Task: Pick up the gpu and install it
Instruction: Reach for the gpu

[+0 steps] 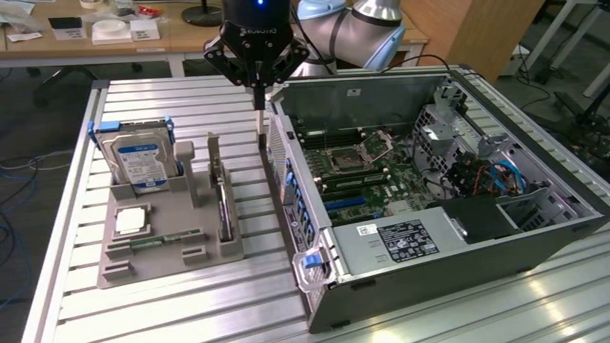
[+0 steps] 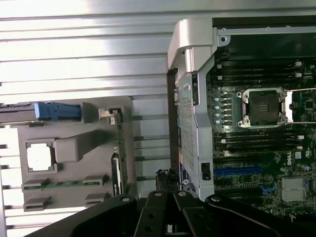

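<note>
You're watching the gripper hanging just off the rear corner of the computer case, and its fingers are pinching almost fully together. They're clamping nothing. The gpu is standing upright and edge-on in the gray tray, above the slatted metal table. Whether it's touching the case's back panel, you can't tell.

Counting now: one gpu in the tray, and one case lying open with its board facing up. On the tray you're seeing one hard drive standing in a blue-edged holder, one square silver processor chip lying flat, and one green memory stick lying in its slot. The gpu is the thin green-edged board standing on edge along the tray's case side.
</note>
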Available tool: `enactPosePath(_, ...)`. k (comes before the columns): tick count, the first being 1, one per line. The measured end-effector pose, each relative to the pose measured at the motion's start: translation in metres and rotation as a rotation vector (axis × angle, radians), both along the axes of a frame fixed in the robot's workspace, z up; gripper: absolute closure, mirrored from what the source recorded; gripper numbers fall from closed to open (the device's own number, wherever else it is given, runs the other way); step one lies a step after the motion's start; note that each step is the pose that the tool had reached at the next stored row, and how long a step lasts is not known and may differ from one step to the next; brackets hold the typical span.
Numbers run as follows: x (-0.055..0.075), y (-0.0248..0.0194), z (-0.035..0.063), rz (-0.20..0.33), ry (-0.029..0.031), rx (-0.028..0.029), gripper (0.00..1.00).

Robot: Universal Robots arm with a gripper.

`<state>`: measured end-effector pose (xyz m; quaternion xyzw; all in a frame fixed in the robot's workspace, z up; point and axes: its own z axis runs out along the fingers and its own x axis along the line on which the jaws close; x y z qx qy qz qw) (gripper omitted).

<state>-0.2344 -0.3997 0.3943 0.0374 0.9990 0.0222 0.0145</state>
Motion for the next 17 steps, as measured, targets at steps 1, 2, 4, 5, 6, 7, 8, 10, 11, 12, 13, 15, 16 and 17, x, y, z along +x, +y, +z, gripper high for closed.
enactPosePath(1,-0.0003,0.0000,0.0000,0.000,-0.0001,-0.0001,0.89)
enactPosePath(2,-0.0007,0.0000,0.0000,0.000,0.0000,0.0000,0.89)
enactPosePath(4,-0.0014,-0.0001,0.0000,0.000,-0.0001,0.0000,0.89)
enactPosePath(5,-0.0017,-0.0001,0.0000,0.000,0.0000,-0.0001,0.89)
enactPosePath(6,-0.0021,-0.0001,0.0000,0.000,-0.0001,0.0000,0.89)
enactPosePath(7,-0.0024,-0.0001,0.0000,0.000,-0.0001,0.0000,0.89)
enactPosePath(8,-0.0028,-0.0001,0.0000,0.000,0.0000,-0.0001,0.89)
enactPosePath(10,-0.0039,-0.0002,-0.0001,0.000,-0.0001,0.0000,0.89)
enactPosePath(11,-0.0043,-0.0002,0.0000,0.000,-0.0001,0.0000,0.89)
enactPosePath(12,-0.0048,-0.0002,0.0000,0.000,-0.0001,0.0000,0.89)
enactPosePath(13,-0.0053,-0.0002,0.0000,0.000,-0.0001,0.0000,0.89)
enactPosePath(15,-0.0061,-0.0003,0.0000,0.000,0.0000,0.0000,0.89)
enactPosePath(16,-0.0065,-0.0004,0.0000,0.000,0.0000,0.0000,0.89)
enactPosePath(17,-0.0070,-0.0004,-0.0001,0.000,-0.0001,0.0000,0.89)
